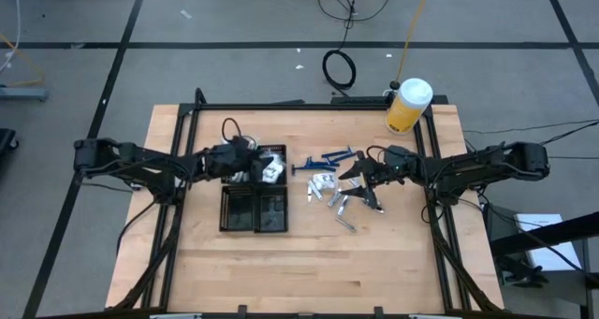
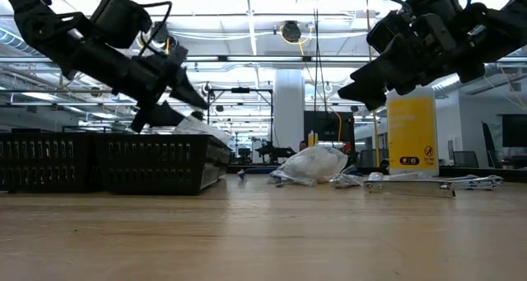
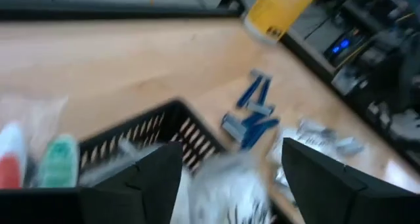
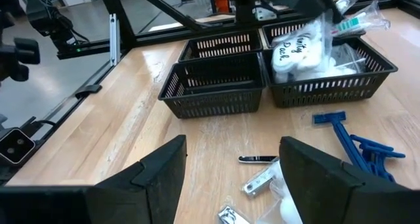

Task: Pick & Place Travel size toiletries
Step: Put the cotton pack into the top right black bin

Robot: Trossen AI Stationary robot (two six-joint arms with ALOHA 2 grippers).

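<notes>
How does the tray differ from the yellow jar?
The tray is black, low and slatted, split into compartments; the jar is yellow, tall and solid, with a white lid. The tray lies toward the table's left side with white packets in one far compartment; the jar stands at the far right corner. Both rest on the table.

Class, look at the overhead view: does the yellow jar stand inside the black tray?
No. The yellow jar stands at the table's far right corner, away from the black tray.
</notes>
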